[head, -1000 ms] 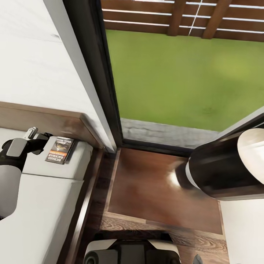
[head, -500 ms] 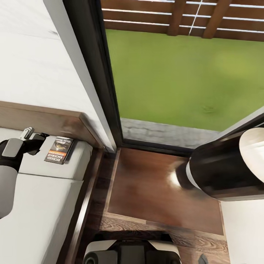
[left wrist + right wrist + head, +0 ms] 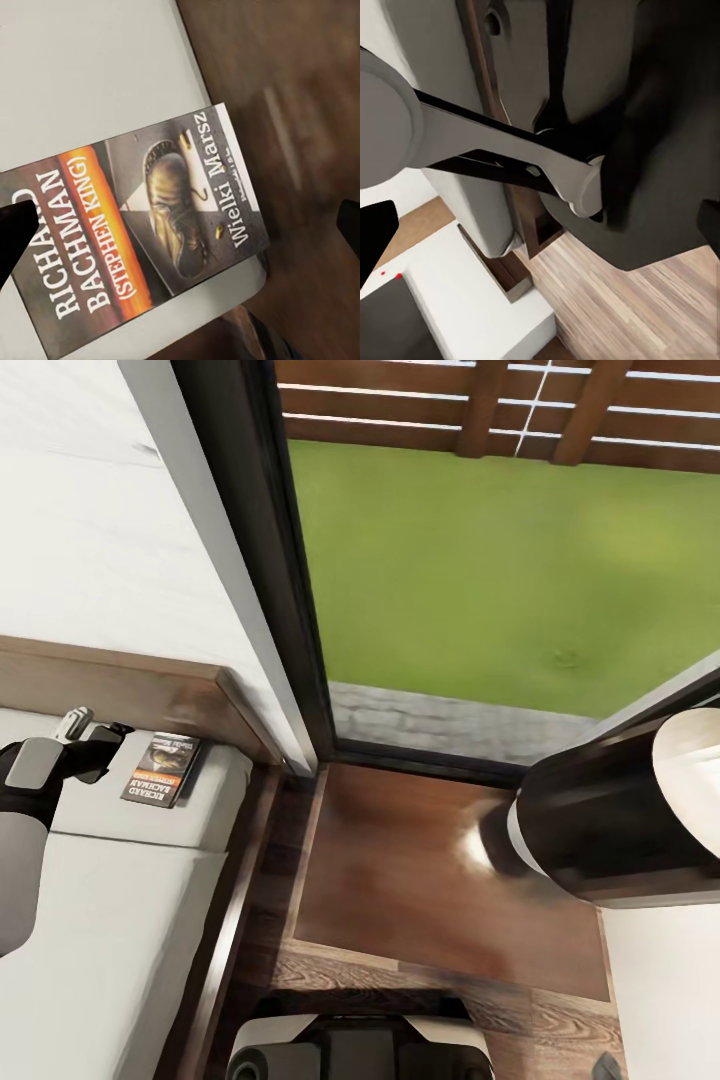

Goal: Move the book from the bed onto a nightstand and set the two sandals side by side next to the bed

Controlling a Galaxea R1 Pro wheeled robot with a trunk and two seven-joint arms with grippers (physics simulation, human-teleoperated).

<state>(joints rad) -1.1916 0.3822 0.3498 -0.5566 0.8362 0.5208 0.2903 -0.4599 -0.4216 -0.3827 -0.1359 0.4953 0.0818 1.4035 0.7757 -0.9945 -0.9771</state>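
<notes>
The book point(image 3: 161, 768) lies flat on the off-white mattress of the bed point(image 3: 130, 920), near its corner by the headboard. Close up, the book point(image 3: 142, 232) has a dark cover, an orange band and white lettering. My left gripper point(image 3: 95, 732) hovers just left of the book, open; in the left wrist view my left gripper point(image 3: 180, 229) has one dark fingertip at each side of the book. The nightstand point(image 3: 420, 870) stands right of the bed with a glossy brown top. My right gripper point(image 3: 540, 229) is open and points at my own trunk. The two sandals are out of view.
A black lamp stands on the nightstand's right side. A black-framed window point(image 3: 290, 610) behind it looks onto green lawn and a wooden fence. The dark bed frame point(image 3: 225, 940) runs between mattress and nightstand. My base point(image 3: 360, 1045) stands on wood-plank floor.
My left gripper has drawn back a little to the left, away from the book's edge. The book, the nightstand and the lamp have stayed put.
</notes>
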